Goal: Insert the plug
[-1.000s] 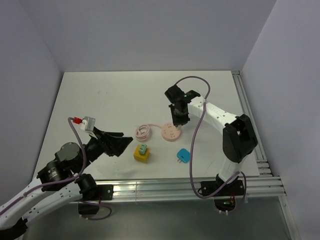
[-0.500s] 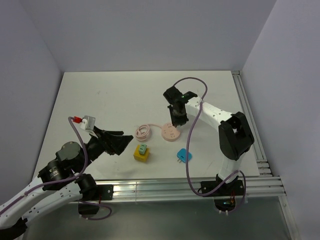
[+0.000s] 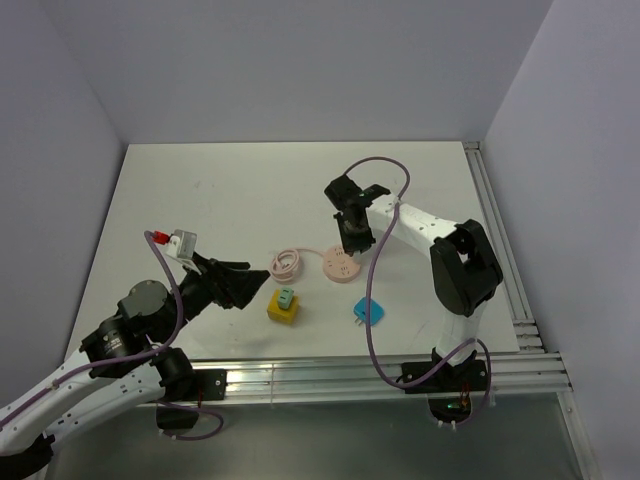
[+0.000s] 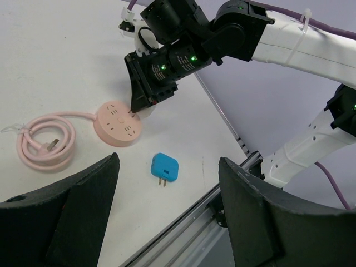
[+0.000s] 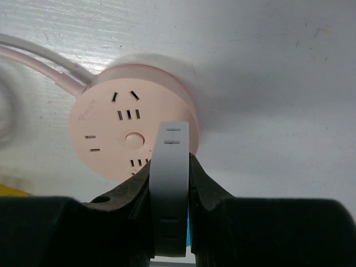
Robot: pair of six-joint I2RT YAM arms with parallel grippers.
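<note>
A round pink power socket (image 3: 340,266) lies flat near the table's middle, slots facing up; it also shows in the left wrist view (image 4: 118,123) and the right wrist view (image 5: 130,130). My right gripper (image 3: 352,238) is shut on a light grey plug (image 5: 171,183) and holds it just above the socket's right rim. The plug's prongs are hidden. My left gripper (image 3: 240,285) is open and empty, hovering at the front left, its fingers (image 4: 83,217) spread wide.
The socket's pink cable (image 3: 288,263) is coiled to its left. A blue plug (image 3: 367,312) lies in front of the socket, prongs towards the front edge. A yellow block with a green piece on top (image 3: 284,306) sits front centre. Metal rails (image 3: 500,250) run along the right and front edges.
My right gripper has shifted a little down with the grey plug, staying over the socket. My left arm has edged slightly to the right.
</note>
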